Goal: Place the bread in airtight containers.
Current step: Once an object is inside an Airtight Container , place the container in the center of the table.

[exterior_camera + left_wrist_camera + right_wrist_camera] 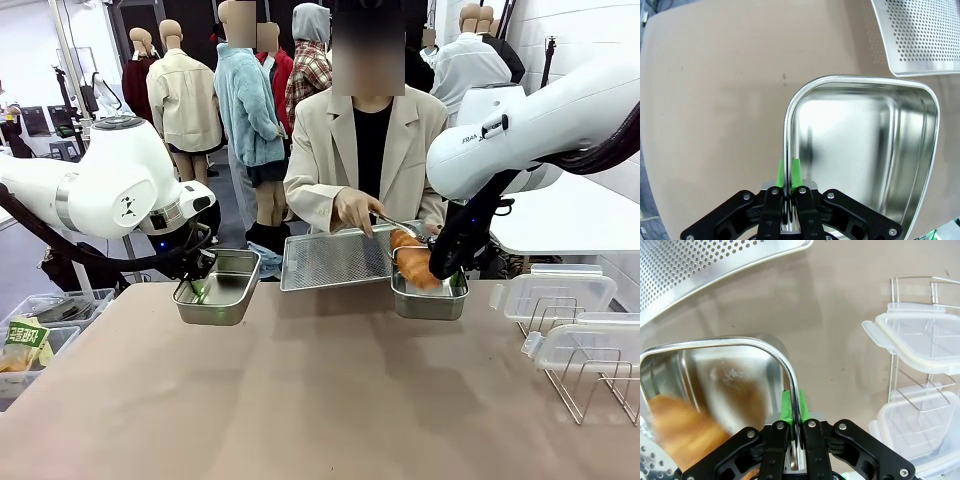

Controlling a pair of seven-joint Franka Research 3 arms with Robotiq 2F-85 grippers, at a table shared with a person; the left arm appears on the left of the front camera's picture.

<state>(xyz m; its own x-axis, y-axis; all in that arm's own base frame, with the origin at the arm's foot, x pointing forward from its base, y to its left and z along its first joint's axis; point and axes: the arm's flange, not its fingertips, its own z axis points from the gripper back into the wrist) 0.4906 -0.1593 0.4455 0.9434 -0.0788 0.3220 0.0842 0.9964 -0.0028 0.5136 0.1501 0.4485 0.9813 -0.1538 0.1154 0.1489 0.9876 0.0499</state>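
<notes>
Steel rim of the empty pan (pixel 865 150), at eight o'clock from the perforated tray (pixel 335 260), is pinched by the left gripper (pixel 789 172). The right gripper (pixel 792 407) pinches the second pan (pixel 715 343) at four o'clock, where a person's hand (pixel 355 210) with tongs (pixel 400 228) holds a bread roll (pixel 413 265) partly inside.

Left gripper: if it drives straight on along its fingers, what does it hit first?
The left gripper is shut on the side wall of the empty steel container. Straight on, the held container would probably meet the table below it first. Depth there is hard to judge.
</notes>
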